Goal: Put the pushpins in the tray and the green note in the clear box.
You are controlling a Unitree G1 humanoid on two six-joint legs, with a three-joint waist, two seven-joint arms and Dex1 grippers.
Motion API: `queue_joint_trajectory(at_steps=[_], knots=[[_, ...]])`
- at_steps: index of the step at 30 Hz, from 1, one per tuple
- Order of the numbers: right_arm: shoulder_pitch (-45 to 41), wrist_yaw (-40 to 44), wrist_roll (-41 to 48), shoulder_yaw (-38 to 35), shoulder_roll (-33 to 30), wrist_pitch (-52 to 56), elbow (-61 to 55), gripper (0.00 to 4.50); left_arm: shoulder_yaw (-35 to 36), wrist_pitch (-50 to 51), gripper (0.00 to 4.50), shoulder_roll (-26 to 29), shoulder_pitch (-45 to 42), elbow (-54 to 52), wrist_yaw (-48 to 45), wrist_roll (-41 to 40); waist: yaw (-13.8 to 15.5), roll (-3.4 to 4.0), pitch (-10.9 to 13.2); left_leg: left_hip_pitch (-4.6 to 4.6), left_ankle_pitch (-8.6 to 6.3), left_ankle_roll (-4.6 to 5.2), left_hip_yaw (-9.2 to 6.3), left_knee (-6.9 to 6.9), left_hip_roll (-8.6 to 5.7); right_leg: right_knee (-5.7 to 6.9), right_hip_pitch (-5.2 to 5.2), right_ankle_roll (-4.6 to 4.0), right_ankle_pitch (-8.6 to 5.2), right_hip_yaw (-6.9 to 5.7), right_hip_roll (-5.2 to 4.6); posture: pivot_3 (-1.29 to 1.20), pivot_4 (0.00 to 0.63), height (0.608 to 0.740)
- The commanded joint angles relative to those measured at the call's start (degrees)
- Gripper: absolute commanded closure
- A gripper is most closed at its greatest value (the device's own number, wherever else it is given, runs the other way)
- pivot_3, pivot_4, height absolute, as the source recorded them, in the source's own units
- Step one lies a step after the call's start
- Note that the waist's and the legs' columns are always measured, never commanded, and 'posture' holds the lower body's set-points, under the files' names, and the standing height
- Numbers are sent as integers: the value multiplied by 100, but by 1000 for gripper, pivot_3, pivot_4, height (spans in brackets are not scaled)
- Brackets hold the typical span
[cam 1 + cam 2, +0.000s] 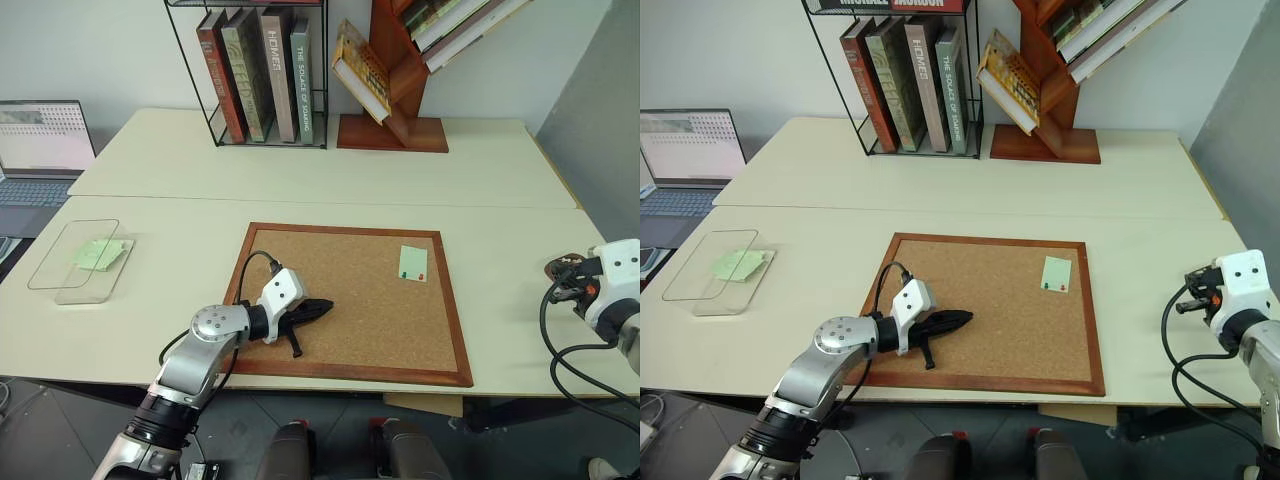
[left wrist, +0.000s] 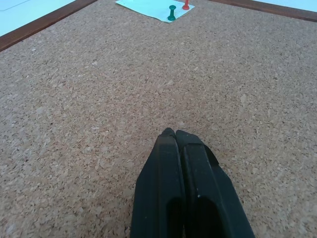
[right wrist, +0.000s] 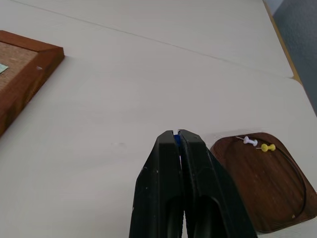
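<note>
Brown wooden tray (image 3: 267, 181) at lower right, just beside right gripper (image 3: 177, 139), fingers clamped on something small and blue; left gripper (image 2: 175, 134) clenched, empty.

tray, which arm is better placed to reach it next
Right. The right gripper, fingers shut on a blue sliver, perhaps a pin, hangs just beside the tray. The left gripper, shut, lies over the corkboard, well away from the tray.

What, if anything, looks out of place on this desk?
Nothing is spilled or damaged. One oddity: a blue sliver pinched between the right gripper's shut fingertips, near the tray.
</note>
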Motion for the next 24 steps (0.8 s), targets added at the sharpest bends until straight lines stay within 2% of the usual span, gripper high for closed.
queue_joint_trajectory(at_steps=[1, 6, 13, 17, 20, 24], knots=[[-107, -265, -227, -123, -85, -163, 309, 4465, -180, -1, 4500, -58, 49, 132, -34, 135, 3, 1, -1, 0, 0, 0, 0, 0, 0, -1, 0, 0, 0, 0, 0, 0, 150, 740], [-519, -670, -619, -16, -93, -671, 1307, 4465, -162, -19, 4500, -63, 94, 113, -14, 145, -1, 7, -5, 1, 0, 0, 4, 1, -6, -3, 1, 0, 0, 2, 1, 0, 150, 740], [-1087, -681, -783, 210, -109, -1131, 2402, 4465, -160, -44, 4500, -81, 144, 97, 25, 160, -3, 16, -11, -1, 0, 0, 3, -2, -6, -4, 1, 2, 1, 1, 5, 0, 150, 740], [-1322, -705, -842, 290, -136, -1276, 2841, 3771, -142, -21, 4500, -89, 167, 54, 68, 152, 0, 19, -12, 1, 0, 1, 6, -1, -8, -3, 2, 4, 2, 4, 7, 0, 150, 740], [-1403, -724, -908, 339, -148, -1353, 2985, 2950, -134, -26, 4500, -70, 209, 17, 73, 157, 3, 20, -13, 0, 0, 1, 5, -1, -9, -4, 2, 4, 2, 4, 12, 0, 150, 740], [-1436, -790, -963, 376, -151, -1403, 3043, 2158, -134, -23, 4500, -61, 234, -2, 68, 166, -1, 21, -14, 0, 0, 1, 6, -3, -8, -5, 2, 5, 2, 6, 13, 0, 150, 740]])
